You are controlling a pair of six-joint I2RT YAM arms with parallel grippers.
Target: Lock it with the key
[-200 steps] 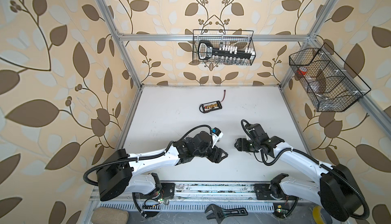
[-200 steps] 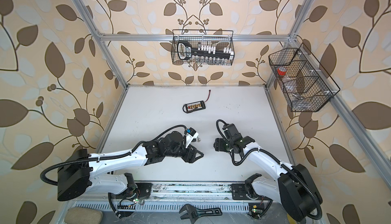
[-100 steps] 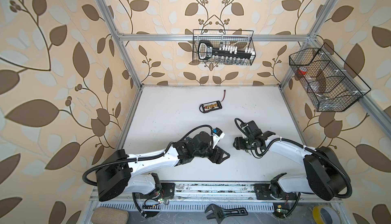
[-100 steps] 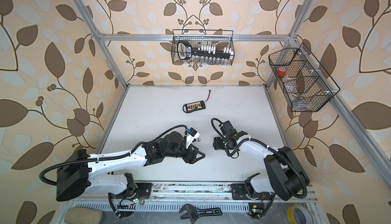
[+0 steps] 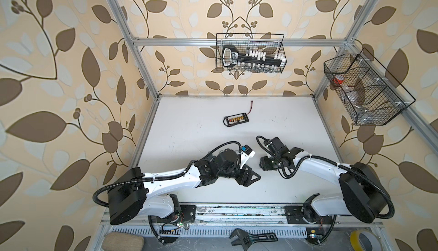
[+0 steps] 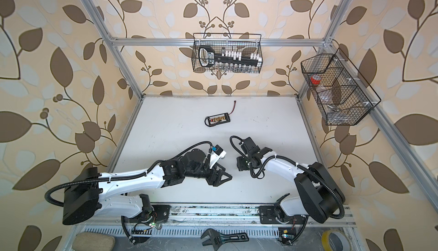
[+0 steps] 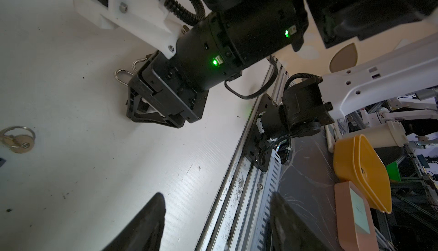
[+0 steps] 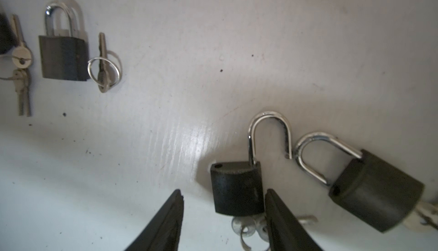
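Keys (image 8: pixel 246 229) partly behind open padlock (image 8: pixel 237 190)

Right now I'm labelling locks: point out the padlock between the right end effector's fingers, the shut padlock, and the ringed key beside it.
Open padlock (image 8: pixel 238 190) between the fingers (image 8: pixel 168 219): right wrist view, black body.
Shut padlock (image 8: pixel 64 59): right wrist view, black body.
Ringed key (image 8: pixel 102 50): right wrist view, blade.

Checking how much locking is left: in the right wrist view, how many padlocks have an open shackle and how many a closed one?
Open-shackle padlocks: 2
Closed-shackle padlock: 1
Total: 3 padlocks
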